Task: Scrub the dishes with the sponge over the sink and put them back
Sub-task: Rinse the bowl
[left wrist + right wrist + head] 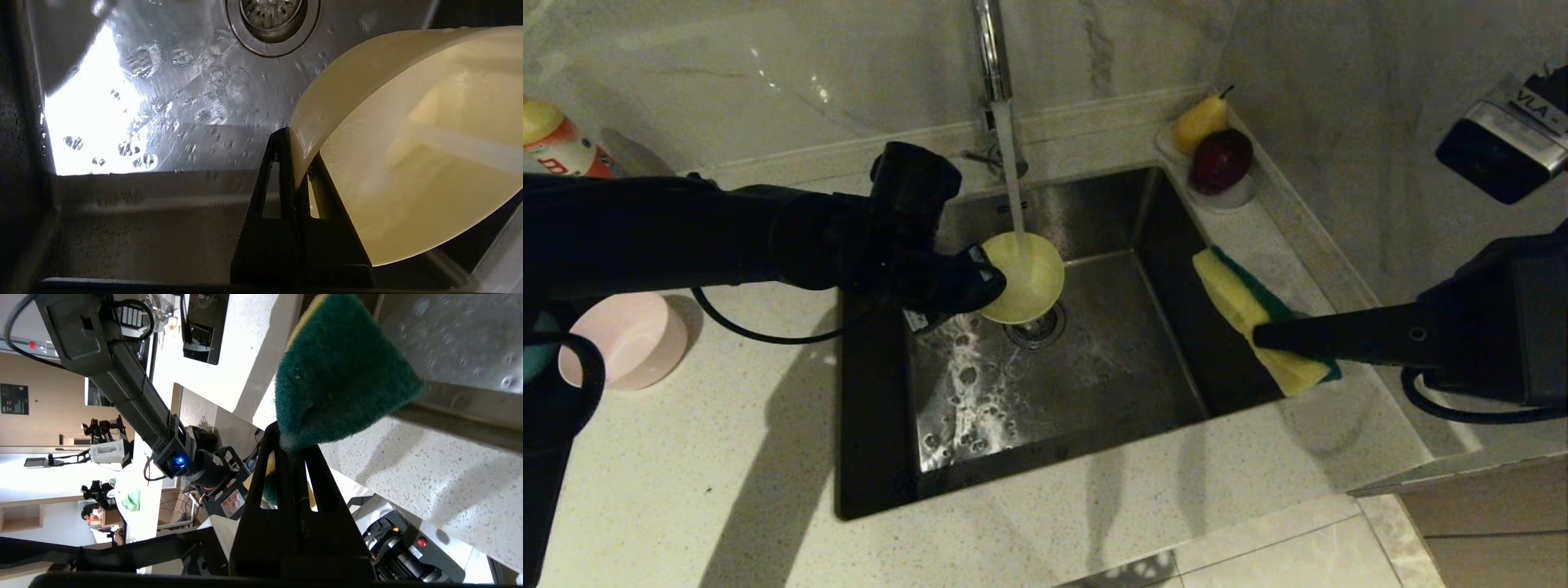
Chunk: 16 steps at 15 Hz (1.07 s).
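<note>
Left tool (992, 282) is clamped on the rim of the yellow bowl (1025, 276), a smooth round matte plastic bowl held tipped over the sink (1086, 212) w/ a thin stream from the chrome tap (992, 49) running into it. Sink is square brushed steel, wet & beaded w/ droplets, round strainer drain (1037, 327) just below the bowl. Right tool (1262, 335) pinches the sponge (1250, 310), a rectangular yellow foam block w/ rough dark green scouring face, over the sink's right edge. Pink bowl (633, 339) sits on the speckled stone surface (727, 490) at left; a blue bowl (535, 351) peeks beside it
</note>
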Available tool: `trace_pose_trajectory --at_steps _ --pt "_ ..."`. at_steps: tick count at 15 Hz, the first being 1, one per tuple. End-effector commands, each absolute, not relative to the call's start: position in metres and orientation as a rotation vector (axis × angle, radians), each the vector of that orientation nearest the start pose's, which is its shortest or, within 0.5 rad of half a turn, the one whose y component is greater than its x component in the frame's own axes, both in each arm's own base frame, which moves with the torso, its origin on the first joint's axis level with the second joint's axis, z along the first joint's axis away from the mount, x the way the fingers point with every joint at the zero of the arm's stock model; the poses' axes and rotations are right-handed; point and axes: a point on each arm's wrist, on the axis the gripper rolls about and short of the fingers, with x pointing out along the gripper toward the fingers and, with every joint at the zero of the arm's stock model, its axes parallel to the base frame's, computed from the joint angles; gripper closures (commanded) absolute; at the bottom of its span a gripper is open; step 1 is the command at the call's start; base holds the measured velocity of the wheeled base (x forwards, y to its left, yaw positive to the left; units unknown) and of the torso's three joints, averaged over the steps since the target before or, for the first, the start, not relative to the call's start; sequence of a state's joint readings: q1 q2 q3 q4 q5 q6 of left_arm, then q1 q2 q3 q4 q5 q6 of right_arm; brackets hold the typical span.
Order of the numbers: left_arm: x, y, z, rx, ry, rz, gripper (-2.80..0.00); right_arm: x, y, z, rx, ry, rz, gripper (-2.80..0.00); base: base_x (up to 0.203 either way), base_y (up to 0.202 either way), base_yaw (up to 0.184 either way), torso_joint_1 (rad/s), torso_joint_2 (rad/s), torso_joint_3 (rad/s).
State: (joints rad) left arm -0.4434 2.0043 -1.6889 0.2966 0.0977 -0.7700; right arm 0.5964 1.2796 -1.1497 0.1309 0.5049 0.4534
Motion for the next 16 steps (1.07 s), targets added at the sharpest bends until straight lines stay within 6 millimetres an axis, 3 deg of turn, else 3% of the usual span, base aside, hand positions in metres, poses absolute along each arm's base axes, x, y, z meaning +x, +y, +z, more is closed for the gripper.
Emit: trace_pose_trajectory --at_steps 1,16 --pt "0.3590 -0.1680 0.2335 -0.581 0.682 -0.086 0.00 0.1537 0.1177 0.3115 0.393 0.528 1.012 0.00 0.000 0.000 0.000 0.000 0.00 0.000" --pt "0.3495 -0.1628 0.2427 -0.585 0.680 -0.081 0.00 0.1538 0.1180 0.3108 0.399 0.488 1.024 0.00 0.000 0.000 0.000 0.000 0.00 0.000"
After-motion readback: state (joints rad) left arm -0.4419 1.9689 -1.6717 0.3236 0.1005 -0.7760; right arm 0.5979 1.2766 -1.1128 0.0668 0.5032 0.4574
